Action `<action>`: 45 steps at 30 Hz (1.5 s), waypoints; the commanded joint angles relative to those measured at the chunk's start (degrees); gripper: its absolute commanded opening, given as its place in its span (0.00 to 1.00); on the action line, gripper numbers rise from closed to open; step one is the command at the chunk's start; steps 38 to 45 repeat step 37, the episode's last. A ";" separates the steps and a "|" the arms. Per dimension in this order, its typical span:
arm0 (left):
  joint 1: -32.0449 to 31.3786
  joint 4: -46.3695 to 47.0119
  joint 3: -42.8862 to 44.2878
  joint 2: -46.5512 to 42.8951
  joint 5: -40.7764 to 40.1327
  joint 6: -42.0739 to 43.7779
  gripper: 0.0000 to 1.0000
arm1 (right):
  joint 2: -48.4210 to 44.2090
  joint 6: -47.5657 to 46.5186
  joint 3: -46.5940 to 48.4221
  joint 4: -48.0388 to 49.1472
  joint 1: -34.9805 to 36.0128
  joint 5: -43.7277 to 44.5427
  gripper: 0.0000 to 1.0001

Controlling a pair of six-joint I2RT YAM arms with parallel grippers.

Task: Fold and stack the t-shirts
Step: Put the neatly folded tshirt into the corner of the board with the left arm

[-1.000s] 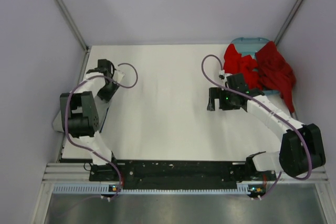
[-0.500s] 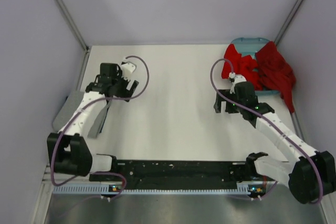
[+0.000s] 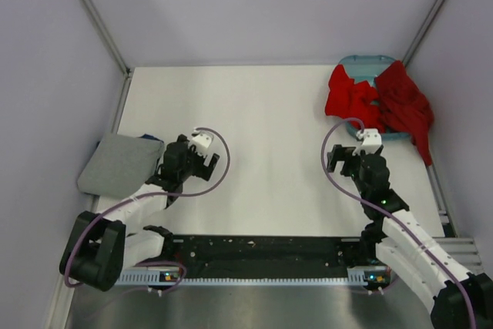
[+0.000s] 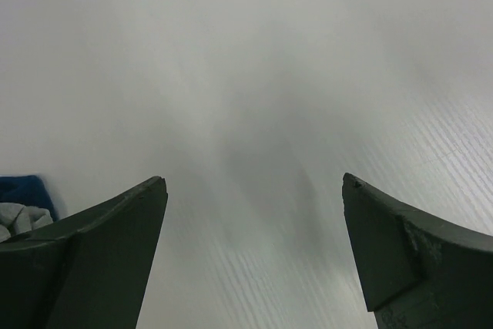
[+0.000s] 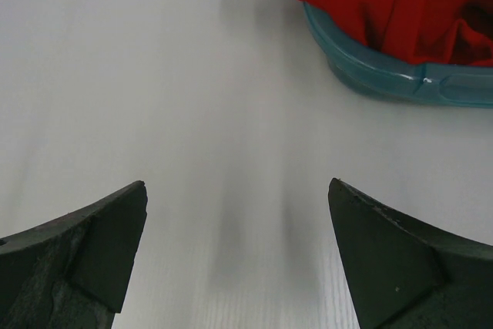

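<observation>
Place: a robot lab booth, not a home.
Walls: plain pale walls [image 3: 269, 5] close it in on three sides, with metal posts [image 3: 93, 13] in the corners.
Tabletop: a flat white tabletop [image 3: 262, 136].
Robots: a left arm [image 3: 142, 202] and a right arm [image 3: 408, 233] are bolted to a black bar [image 3: 254, 248] at the near edge, with purple wires [image 3: 226, 166] looping off them.
Front: a shiny metal sheet [image 3: 254, 306].

White-and-black jointed arms [image 3: 142, 202], looping purple cables [image 3: 226, 161], dark wedge-shaped tool fingers [image 4: 92, 260].
</observation>
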 commanded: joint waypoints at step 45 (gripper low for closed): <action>0.00 23.31 -6.96 -1.73 1.02 -0.32 0.99 | -0.40 -2.63 -0.41 8.58 -0.55 2.03 0.99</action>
